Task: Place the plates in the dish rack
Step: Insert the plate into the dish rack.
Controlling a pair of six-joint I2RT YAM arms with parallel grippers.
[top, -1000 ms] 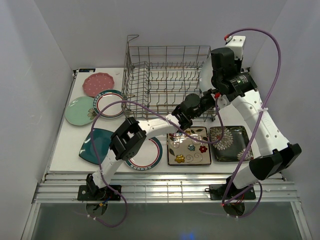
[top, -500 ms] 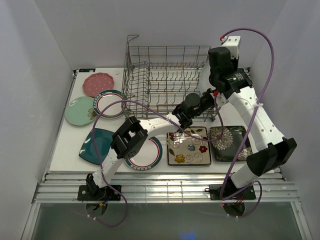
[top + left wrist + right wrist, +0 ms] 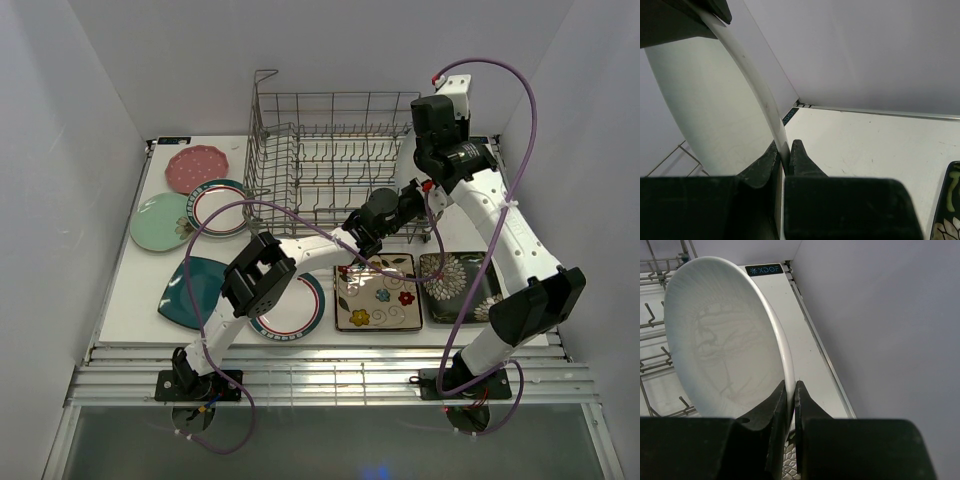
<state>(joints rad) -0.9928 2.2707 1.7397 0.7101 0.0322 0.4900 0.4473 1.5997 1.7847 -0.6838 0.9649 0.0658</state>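
Observation:
The white oval plate [image 3: 725,335] is held upright on edge at the right end of the grey wire dish rack [image 3: 330,150]. Both grippers are shut on its rim. My right gripper [image 3: 790,384] pinches the rim from above, and my left gripper [image 3: 784,145] pinches the rim lower down, with the plate's face [image 3: 710,110] filling the left of that view. In the top view the left gripper [image 3: 410,202] and the right gripper [image 3: 428,180] meet beside the rack's right side, and the arms mostly hide the plate there. Rack tines [image 3: 655,270] show left of the plate.
On the table lie a pink dotted plate [image 3: 197,167], a mint green plate [image 3: 155,222], a teal-and-red-rimmed round [image 3: 218,207], a teal square [image 3: 190,288], a second rimmed round [image 3: 295,305], a light floral square [image 3: 378,292] and a dark floral square [image 3: 458,285]. The right wall is close.
The right arm's wrist has shifted a little left and toward the back, near the rack's right end. The left arm has barely moved. Both grippers stay on the plate.

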